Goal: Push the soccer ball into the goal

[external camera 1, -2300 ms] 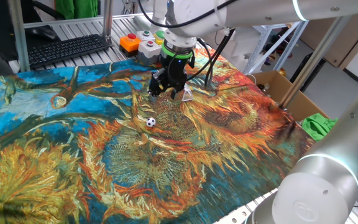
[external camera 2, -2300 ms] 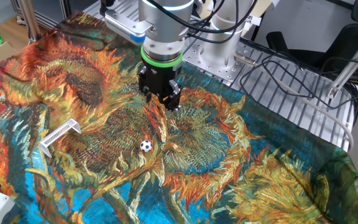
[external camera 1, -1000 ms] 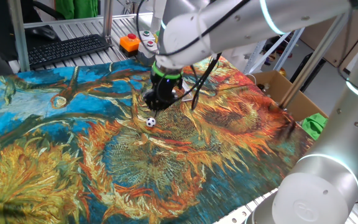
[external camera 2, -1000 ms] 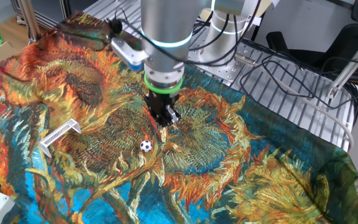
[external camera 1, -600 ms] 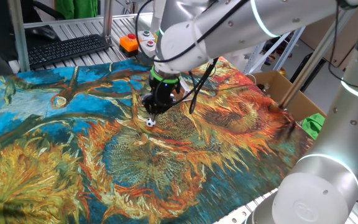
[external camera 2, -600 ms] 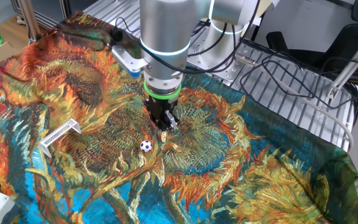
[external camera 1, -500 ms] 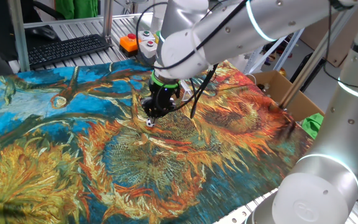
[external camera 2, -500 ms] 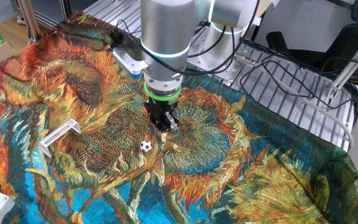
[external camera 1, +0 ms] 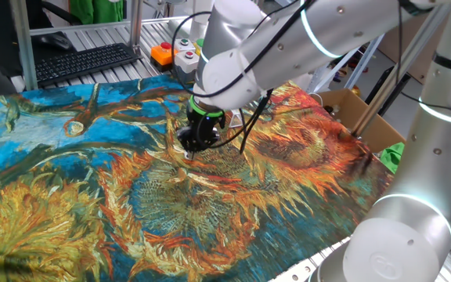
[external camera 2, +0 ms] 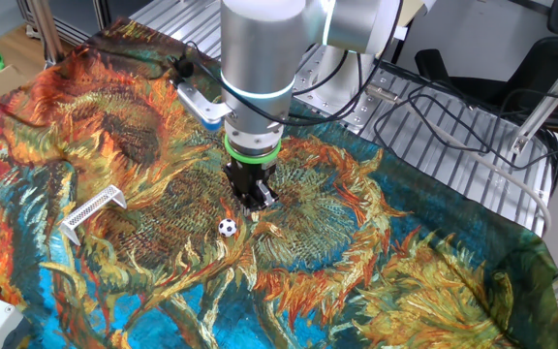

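Note:
The soccer ball point(external camera 2: 228, 228), tiny and white with black patches, rests on the sunflower-print cloth point(external camera 2: 376, 242). My gripper point(external camera 2: 253, 204) points straight down with its fingers together and nothing in them, its tips just right of and behind the ball, a small gap apart. The goal point(external camera 2: 93, 208), a pale wedge-shaped frame, lies on the cloth well to the ball's left. In one fixed view the gripper point(external camera 1: 189, 150) hangs low over the cloth and covers the ball, and the arm partly hides the goal.
A box with coloured buttons point(external camera 1: 177, 53) and a keyboard point(external camera 1: 84, 63) sit beyond the cloth's far edge. A cardboard box point(external camera 1: 351, 106) and green cloth point(external camera 1: 402, 157) lie off to the right. Cables point(external camera 2: 453, 116) run over the metal rails behind the arm.
The gripper has come down and moved closer to the ball, still shut. The ball and the goal have stayed where they were.

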`<state>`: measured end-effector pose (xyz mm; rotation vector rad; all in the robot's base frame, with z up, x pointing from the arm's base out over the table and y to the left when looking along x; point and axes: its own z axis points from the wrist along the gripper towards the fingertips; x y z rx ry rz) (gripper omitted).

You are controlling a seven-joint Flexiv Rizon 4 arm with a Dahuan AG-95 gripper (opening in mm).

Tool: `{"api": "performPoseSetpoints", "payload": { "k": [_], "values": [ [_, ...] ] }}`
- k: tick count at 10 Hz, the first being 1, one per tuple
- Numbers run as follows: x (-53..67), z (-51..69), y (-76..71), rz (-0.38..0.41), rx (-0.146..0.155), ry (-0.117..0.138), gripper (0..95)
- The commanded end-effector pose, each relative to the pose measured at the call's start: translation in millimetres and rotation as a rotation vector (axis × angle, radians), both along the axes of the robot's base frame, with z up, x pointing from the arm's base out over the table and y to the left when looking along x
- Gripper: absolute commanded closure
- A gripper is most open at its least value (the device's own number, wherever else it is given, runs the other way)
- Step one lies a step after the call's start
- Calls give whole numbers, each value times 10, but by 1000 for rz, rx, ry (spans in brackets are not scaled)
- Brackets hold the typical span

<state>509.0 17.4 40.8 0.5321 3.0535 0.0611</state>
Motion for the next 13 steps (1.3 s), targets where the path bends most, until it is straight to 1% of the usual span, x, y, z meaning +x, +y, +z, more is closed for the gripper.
{"api": "performPoseSetpoints", "payload": {
  "k": [1,2,4,9,11,12,13],
  "values": [
    [-5,-56,-18,4,-2,-4,950],
    [-9,-113,-31,5,-5,-11,950],
    [3,-138,-41,4,-5,-14,950],
    [10,-136,-43,-5,-1,-14,950],
    [6,-138,-44,-12,0,-8,950],
    [6,-138,-44,-12,0,-9,950],
    [6,-138,-44,-18,0,-16,950]
  ]
}}
